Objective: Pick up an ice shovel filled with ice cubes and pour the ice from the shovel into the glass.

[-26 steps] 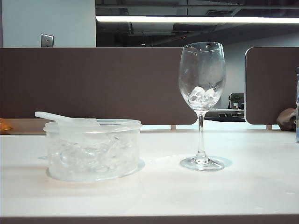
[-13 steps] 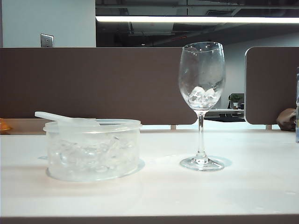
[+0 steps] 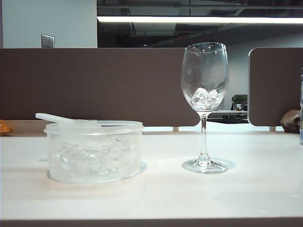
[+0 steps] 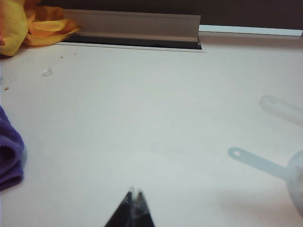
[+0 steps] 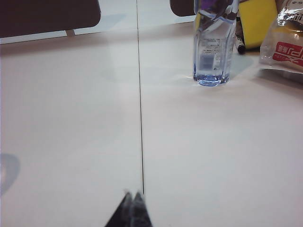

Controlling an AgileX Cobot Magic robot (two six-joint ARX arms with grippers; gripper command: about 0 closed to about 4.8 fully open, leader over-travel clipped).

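The ice shovel lies across the rim of a round clear tub on the left of the table, its handle sticking out to the left. The tall stemmed glass stands to the right, with a few ice cubes in its bowl. Neither gripper shows in the exterior view. My left gripper is shut and empty over bare table; the shovel's pale handle shows off to one side. My right gripper is shut and empty above the table seam.
The tub holds more ice. A water bottle, a yellow object and a snack packet stand beyond the right gripper. A yellow-orange cloth and a purple cloth lie near the left gripper. Brown partitions back the table.
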